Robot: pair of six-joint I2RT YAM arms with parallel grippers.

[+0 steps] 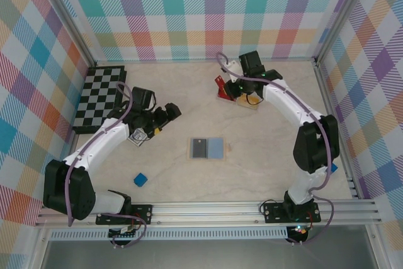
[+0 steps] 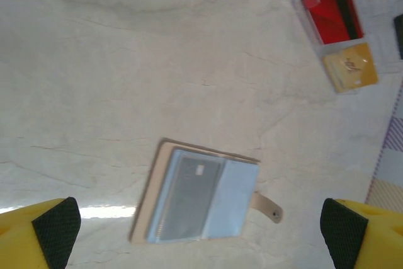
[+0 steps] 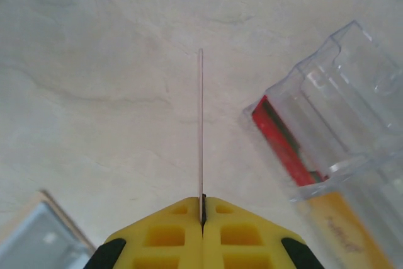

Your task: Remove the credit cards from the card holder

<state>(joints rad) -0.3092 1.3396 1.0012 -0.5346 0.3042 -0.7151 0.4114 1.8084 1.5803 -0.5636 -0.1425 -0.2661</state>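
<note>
Two-panel card holder lies open mid-table; right gripper pinches a card edge-on.
Top view: card holder (image 1: 208,148) lies flat at table centre, long axis left-right, dark card (image 1: 200,148) in its left panel, right panel plain light blue; left gripper (image 1: 167,115) is left of it, right gripper (image 1: 235,87) at the far side. Left wrist: holder has a tan rim and blue lining and sits slightly tilted, tab (image 2: 267,206) pointing right; fingers (image 2: 56,228) spread wide, holding nothing; red card (image 2: 330,14) inside the clear box (image 2: 324,46). Right wrist: fingers pressed together on a thin card (image 3: 201,130) pointing straight away; face colour can't be told edge-on; box just right.
</note>
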